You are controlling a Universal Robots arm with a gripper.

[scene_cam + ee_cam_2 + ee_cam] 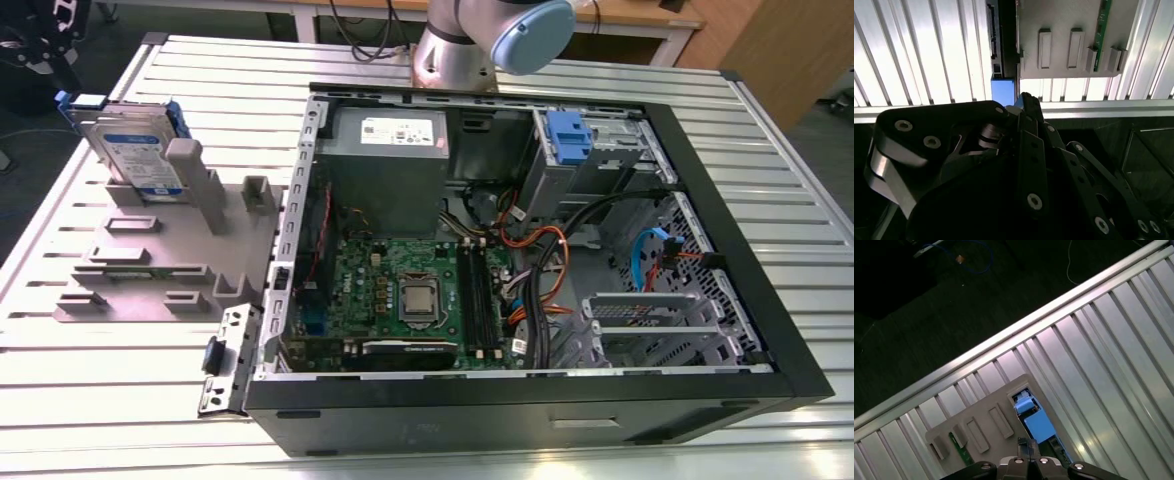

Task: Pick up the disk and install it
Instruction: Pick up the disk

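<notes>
The disk point(134, 150) stands upright on its edge in a slot at the far corner of a grey holder block point(174, 270), at the exterior view's left. Its white-and-blue label faces the camera and its blue bracket frames it. The block rests on a slatted aluminium table point(107, 400), just beside an open computer case point(534, 420) that lies on its side with the motherboard exposed. Inside the case, a grey power supply point(387, 150) with a white sticker sits at the far end, and a blue latch point(567, 135) marks the drive bay next to it. The base of the arm point(481, 40) rises behind the case.

In both wrist views the gripper point(1025, 98) point(1024, 444) hangs above the holder block point(1069, 20) point(979, 425), clear of it. Its black fingers come together at the tip, closed on nothing. In line with that tip lies the blue bracket of the disk point(1004, 91) point(1034, 422), with the drive seen edge-on in its slot. A green memory stick point(1102, 30) point(960, 446) sits in another slot of the same block, apart from the disk.
</notes>
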